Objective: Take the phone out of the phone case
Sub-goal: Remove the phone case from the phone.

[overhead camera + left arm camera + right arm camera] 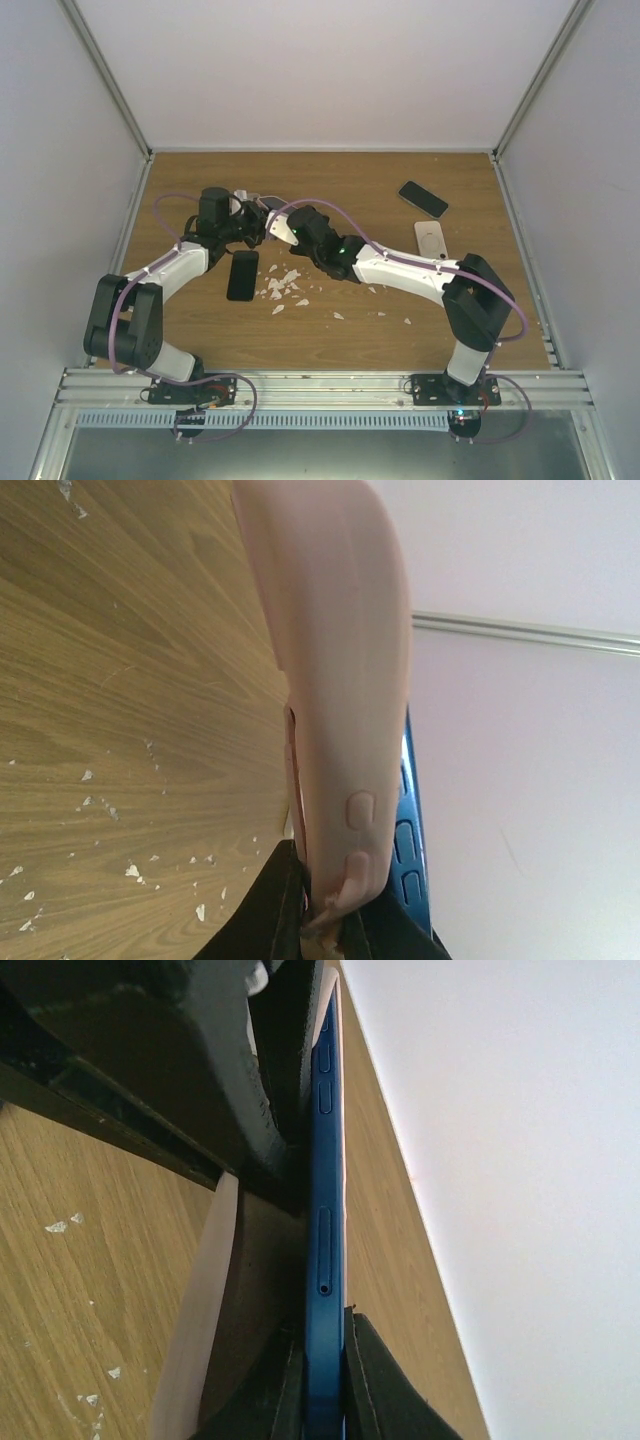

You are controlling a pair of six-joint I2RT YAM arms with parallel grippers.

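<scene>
phone (325, 1190) sits in your right pincer (325, 1385), which is clenched on its blue edge with one dark finger on each face. the side buttons and a small pinhole show along that edge above the grip. your left pincer (325, 925) is clenched on the phone case (330, 660), pinching the pale pink shell at the end near its two moulded button bumps.

in the right wrist view one side of the case stands away from the phone, with a gap between the two. the far end runs up beside the black body of your left pincer. in the left wrist view a strip of the blue phone shows past the far side of the case.

from above, your two pincers meet almost tip to tip over the rear left part of the bench (350, 180), with the phone and its case held between them.

a black phone (242, 275) lies flat on the wood just on the near side of your left pincer. white flecks (285, 285) are scattered beside it towards the middle. on the right side of the bench, well apart from the pincers, a second black phone (423, 198) lies at an angle. a silver phone (431, 240) lies near it, close to your right arm.
</scene>
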